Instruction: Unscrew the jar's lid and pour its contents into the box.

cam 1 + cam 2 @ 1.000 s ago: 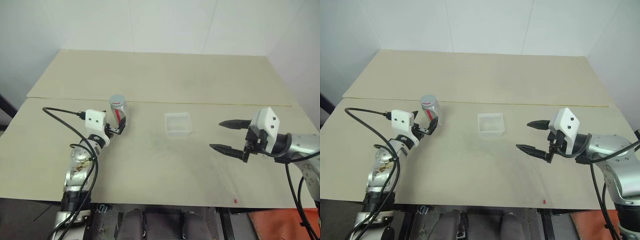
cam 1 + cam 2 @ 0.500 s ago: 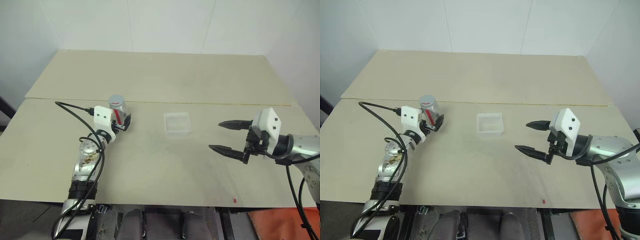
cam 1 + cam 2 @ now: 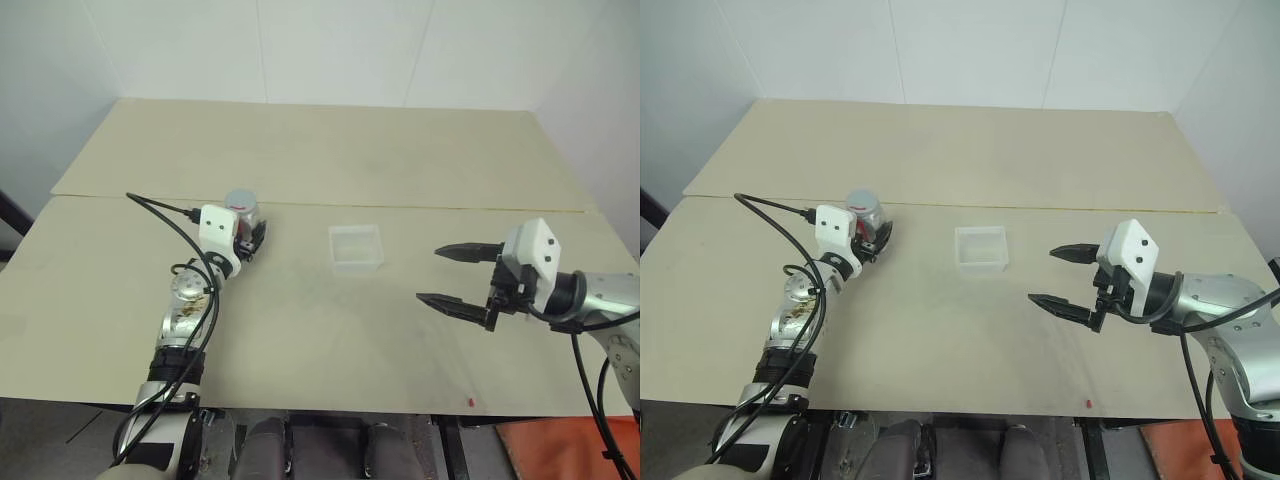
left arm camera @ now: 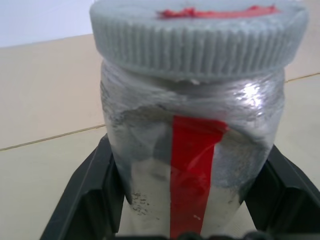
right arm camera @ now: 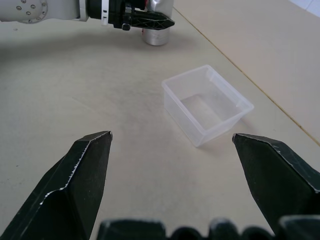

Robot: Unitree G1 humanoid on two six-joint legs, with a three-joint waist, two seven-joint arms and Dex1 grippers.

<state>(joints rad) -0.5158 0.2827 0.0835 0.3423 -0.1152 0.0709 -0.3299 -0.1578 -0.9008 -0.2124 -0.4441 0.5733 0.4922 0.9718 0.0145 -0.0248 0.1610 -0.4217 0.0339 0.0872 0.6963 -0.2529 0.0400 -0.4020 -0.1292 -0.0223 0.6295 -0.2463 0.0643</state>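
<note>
The jar point(image 4: 192, 150), clear with a vertical red stripe, stands upright on the tan table point(image 3: 300, 330) at the left. Its grey ribbed lid point(image 4: 200, 37) is on, with a red mark on top. My left gripper point(image 3: 250, 232) is shut on the jar's body, a black finger point(image 4: 85, 200) pressed against each side. The contents are hidden behind the cloudy wall. The box point(image 3: 357, 264), a clear square tray, sits empty at the table's middle, to the right of the jar. My right gripper point(image 3: 428, 273) hovers open, right of the box point(image 5: 177, 112) and apart from it.
A seam point(image 3: 450, 207) runs across the table behind the jar and box. A small red speck point(image 3: 471, 402) lies near the front edge at the right. White walls close the far side. A black cable point(image 3: 160, 212) loops over my left arm.
My left gripper has slid forward and to the right around the jar and has shut on it. The right gripper has stayed where it was, open.
</note>
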